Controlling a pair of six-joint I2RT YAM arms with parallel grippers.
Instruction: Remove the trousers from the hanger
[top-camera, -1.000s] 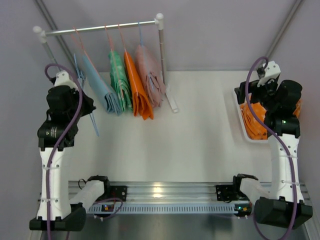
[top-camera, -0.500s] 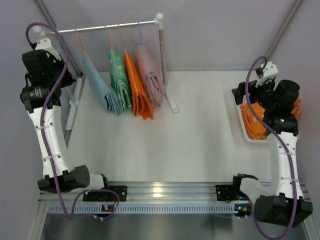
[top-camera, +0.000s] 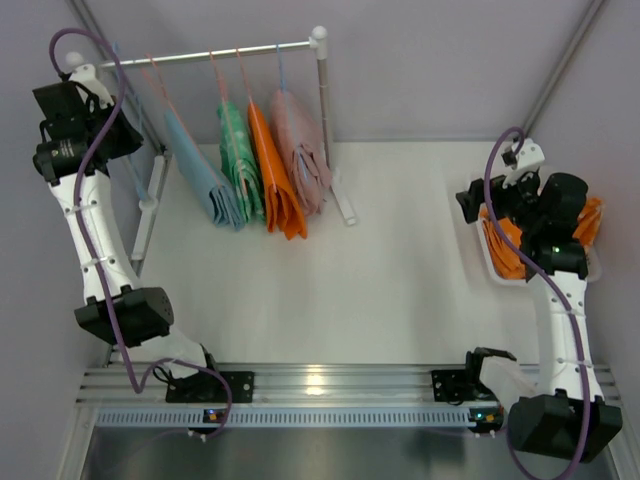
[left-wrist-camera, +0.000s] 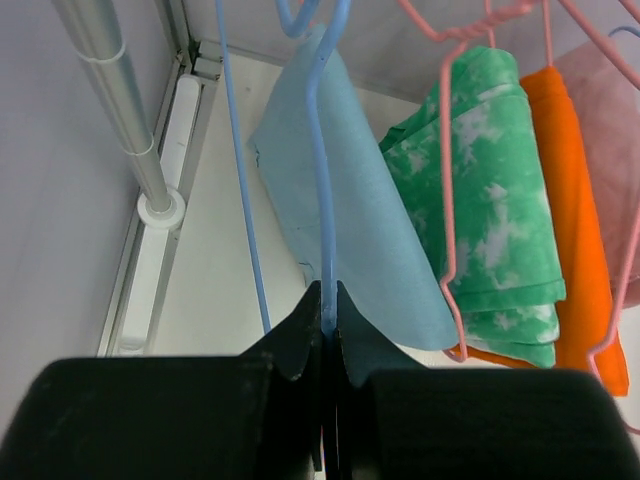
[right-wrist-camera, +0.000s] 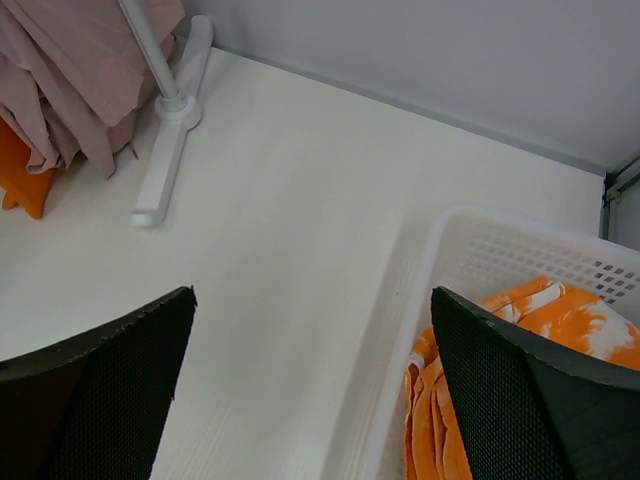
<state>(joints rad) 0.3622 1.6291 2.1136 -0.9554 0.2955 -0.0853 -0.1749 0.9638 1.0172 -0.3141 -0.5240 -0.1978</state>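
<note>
as the left arm (top-camera: 90, 220) has moved across above the desk (top-camera: 400, 260) to the rail (top-camera: 200, 53) end | left fingers (left-wrist-camera: 295, 335) clamped on a bare blue hanger (left-wrist-camera: 322, 200) | right fingers (right-wrist-camera: 100, 390) wide apart, empty, above basket (right-wrist-camera: 470, 225) holding orange trousers (right-wrist-camera: 540, 320) | light blue trousers (left-wrist-camera: 370, 240) still hung, probably next

No readable text, labels, brands, numbers or signs anywhere
</note>
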